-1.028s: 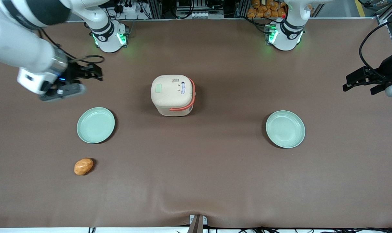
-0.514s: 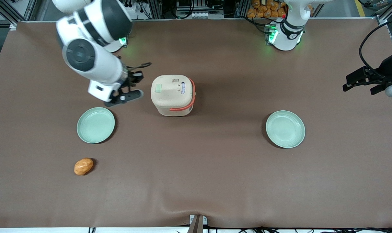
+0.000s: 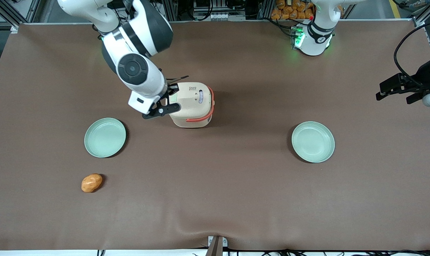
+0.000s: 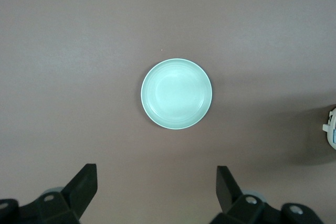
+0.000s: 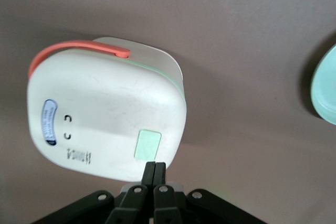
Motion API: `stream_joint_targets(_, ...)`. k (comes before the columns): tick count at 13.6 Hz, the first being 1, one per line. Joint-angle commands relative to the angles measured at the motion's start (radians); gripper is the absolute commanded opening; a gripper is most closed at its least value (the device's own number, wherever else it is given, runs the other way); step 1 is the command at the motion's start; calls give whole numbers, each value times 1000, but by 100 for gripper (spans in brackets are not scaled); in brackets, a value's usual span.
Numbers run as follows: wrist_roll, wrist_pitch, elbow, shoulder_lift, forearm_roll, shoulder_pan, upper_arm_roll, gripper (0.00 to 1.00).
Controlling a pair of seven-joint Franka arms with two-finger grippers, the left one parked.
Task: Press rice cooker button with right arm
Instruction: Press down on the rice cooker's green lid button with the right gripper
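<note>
The cream rice cooker [image 3: 193,106] with its orange-red handle band stands mid-table, lid closed. Its button [image 5: 147,145], a pale green rounded-rectangle pad, sits on the lid near the edge that faces the working arm's end of the table. The right arm [image 3: 136,67] reaches over that edge. My gripper [image 5: 155,165] is shut, its two fingers pressed together with nothing between them. The tips hover at the lid's rim right beside the button, just short of it. In the front view the gripper [image 3: 169,95] overlaps the lid's edge; contact cannot be told.
A pale green plate [image 3: 105,137] lies nearer the front camera, toward the working arm's end, its rim also in the right wrist view [image 5: 325,87]. A second plate [image 3: 313,142] lies toward the parked arm's end. An orange-brown lump [image 3: 91,182] sits nearest the camera.
The right arm swept in from the working arm's end of the table toward the cooker. Its gripper now hangs over the lid's edge. The cooker has not moved.
</note>
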Motion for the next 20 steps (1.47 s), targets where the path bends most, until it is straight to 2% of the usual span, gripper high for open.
stream_joint_targets(1, 59, 25, -51, 10, 14, 43, -13, 0)
stream_joint_targets(7, 183, 36, -102, 16, 14, 95, -13, 0)
stream_joint_targets(20, 182, 84, -102, 64, 5, 79, -16, 0)
